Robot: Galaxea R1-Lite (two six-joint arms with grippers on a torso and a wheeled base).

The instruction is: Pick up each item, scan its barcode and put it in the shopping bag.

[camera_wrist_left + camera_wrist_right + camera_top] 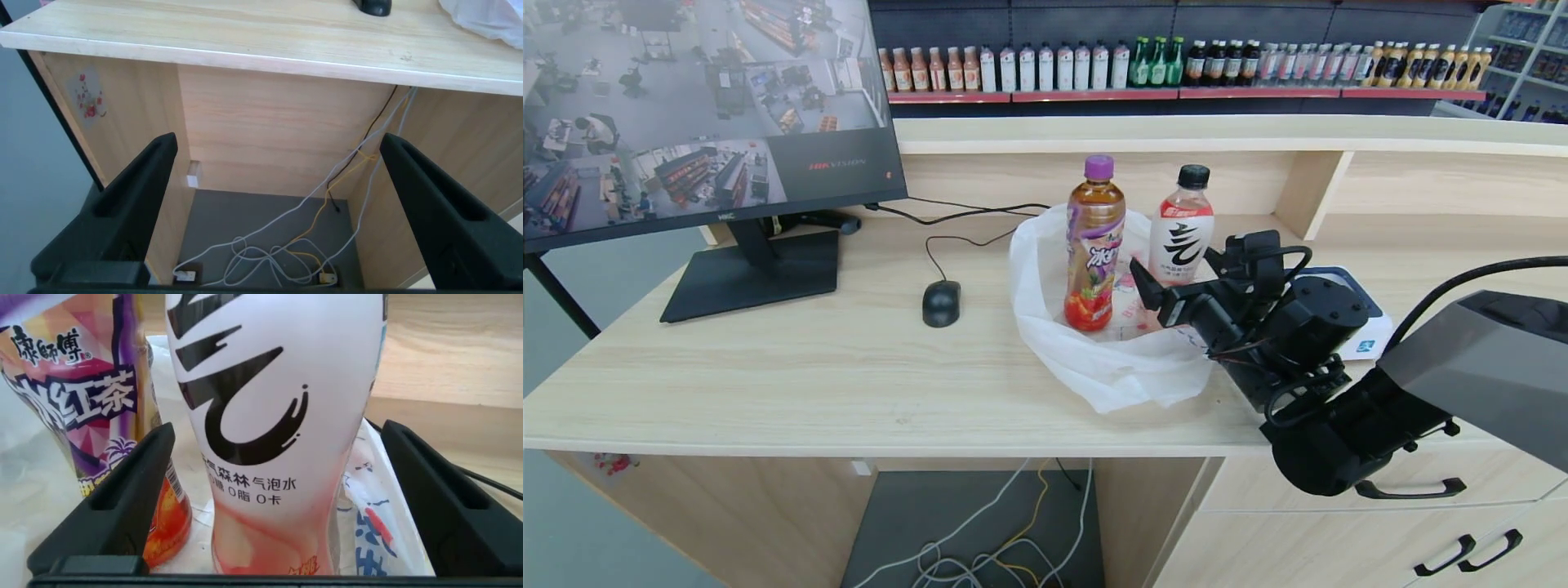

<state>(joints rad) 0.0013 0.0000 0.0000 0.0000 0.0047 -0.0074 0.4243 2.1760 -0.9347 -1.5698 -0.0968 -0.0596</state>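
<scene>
A white shopping bag (1111,367) lies open on the wooden counter (809,367). Two bottles stand upright in it. One is a tea bottle (1094,245) with a purple cap; the other is a white and pink bottle (1183,229) with a black cap. My right gripper (1192,268) is open at the white bottle's lower part. In the right wrist view the white bottle (270,441) stands between the spread fingers of the gripper (278,437), with the tea bottle (90,416) beside it. My left gripper (279,143) is open and holds nothing, below the counter's front edge.
A monitor (686,106) on its stand and a black mouse (941,303) occupy the counter's left half. A blue and white box (1368,331) lies behind my right arm. A raised ledge (1225,135) runs along the back. Cables (286,245) hang under the counter; drawers (1339,523) are at the right.
</scene>
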